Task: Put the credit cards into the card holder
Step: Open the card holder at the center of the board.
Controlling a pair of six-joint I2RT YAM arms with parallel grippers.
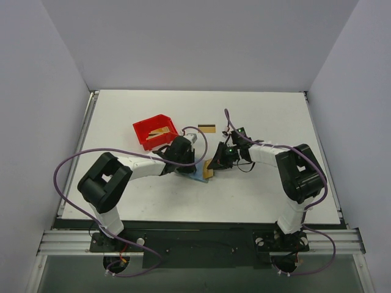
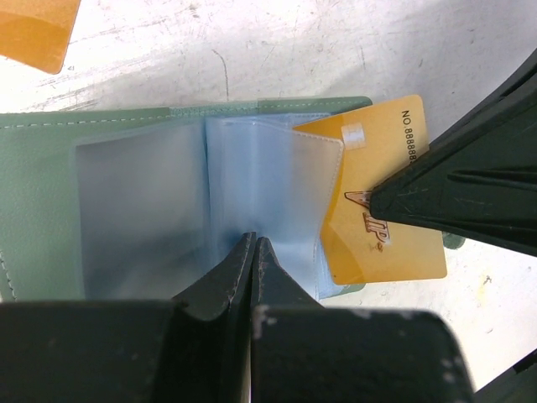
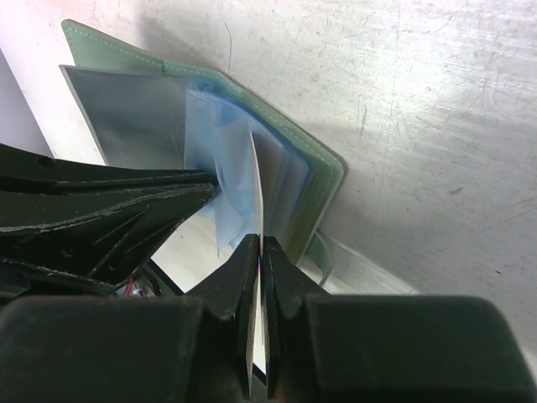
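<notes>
Credit card (image 2: 394,143) partly inside card holder (image 2: 38,201)

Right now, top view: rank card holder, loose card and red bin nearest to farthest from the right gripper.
1. card holder, directly left of the right gripper.
2. loose card, beyond it, toward the back.
3. red bin, back left.

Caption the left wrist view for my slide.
Left end effector pinches a sleeve of the open card holder; right end effector holds a gold card partly under it.
</notes>
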